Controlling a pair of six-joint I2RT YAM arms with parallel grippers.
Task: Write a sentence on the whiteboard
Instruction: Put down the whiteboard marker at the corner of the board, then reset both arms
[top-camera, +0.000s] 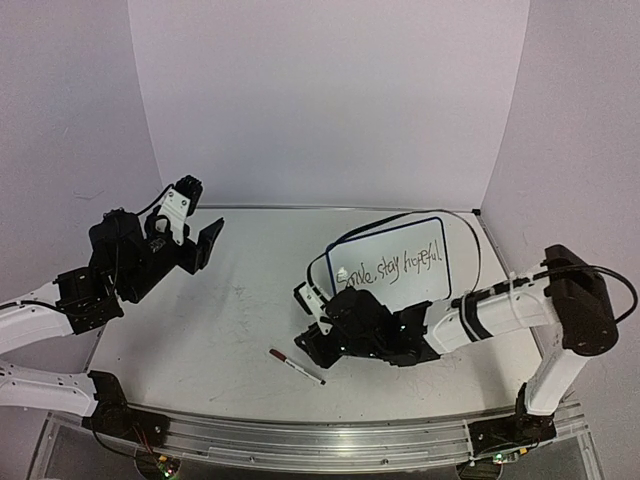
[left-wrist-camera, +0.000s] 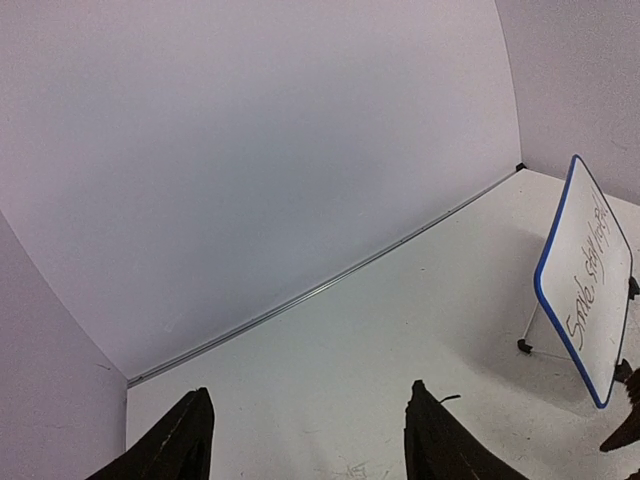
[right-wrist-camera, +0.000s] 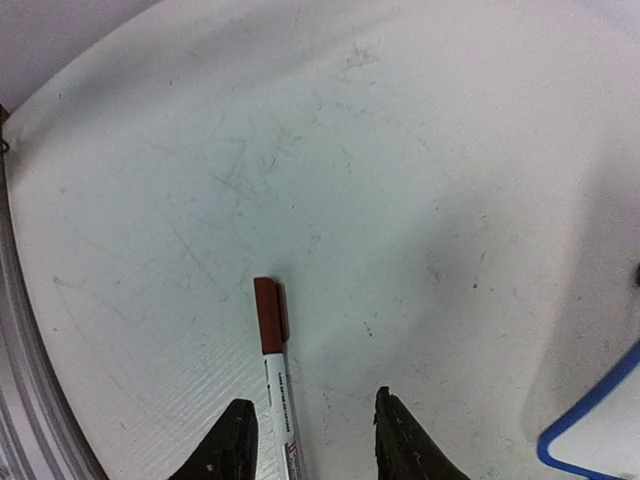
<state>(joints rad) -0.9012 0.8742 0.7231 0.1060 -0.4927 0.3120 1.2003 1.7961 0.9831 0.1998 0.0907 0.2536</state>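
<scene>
The whiteboard (top-camera: 400, 262) with a thin blue frame stands tilted on its wire stand right of centre; it also shows in the left wrist view (left-wrist-camera: 590, 280), and its blue corner shows in the right wrist view (right-wrist-camera: 595, 435). The sentence (top-camera: 388, 267) in thin dark marker runs across it and reads roughly "Smile, stay hopeful" (left-wrist-camera: 588, 285). A marker with a dark red cap (top-camera: 297, 367) lies on the table in front of the board (right-wrist-camera: 275, 370). My right gripper (right-wrist-camera: 312, 440) is open just above it, the marker lying by the left finger. My left gripper (left-wrist-camera: 305, 440) is open and empty, raised at the left.
White walls enclose the table on three sides. The metal rail runs along the near edge (top-camera: 300, 435). The board's wire stand foot (left-wrist-camera: 525, 346) rests on the table behind the board.
</scene>
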